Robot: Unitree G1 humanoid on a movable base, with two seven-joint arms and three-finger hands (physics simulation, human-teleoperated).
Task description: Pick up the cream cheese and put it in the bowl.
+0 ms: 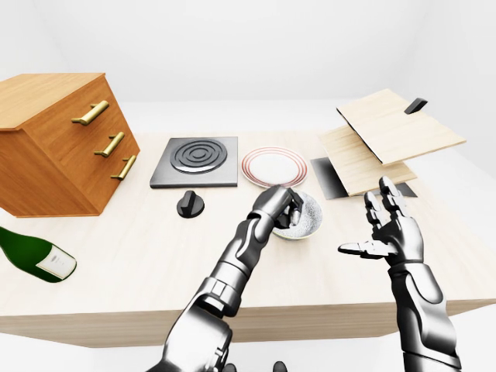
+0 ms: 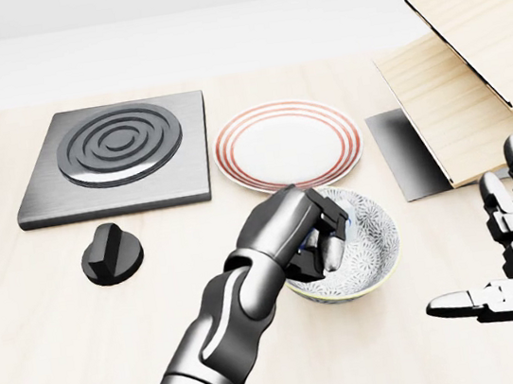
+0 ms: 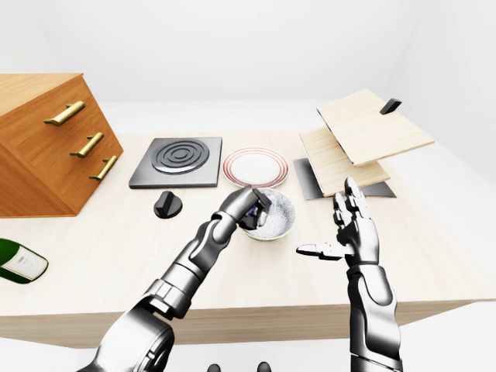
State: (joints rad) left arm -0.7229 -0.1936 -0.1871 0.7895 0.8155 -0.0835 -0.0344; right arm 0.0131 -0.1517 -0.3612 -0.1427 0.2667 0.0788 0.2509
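A white bowl with a blue pattern (image 2: 377, 232) stands on the light wood table, below the striped plate in the head view. My left hand (image 2: 325, 235) is over the bowl's left rim with its fingers curled shut on a small white and blue pack, the cream cheese (image 2: 335, 221). The fingers hide most of the pack. My right hand (image 2: 485, 241) is open and empty, palm facing left, to the right of the bowl and apart from it.
A red-rimmed plate (image 2: 287, 140) lies just above the bowl, with a stove burner plate (image 2: 117, 154) and a black knob (image 2: 112, 253) to its left. A wooden drawer cabinet (image 1: 54, 143) and a green wine bottle (image 1: 35, 254) are at far left. Tilted wooden boards (image 1: 387, 139) are at right.
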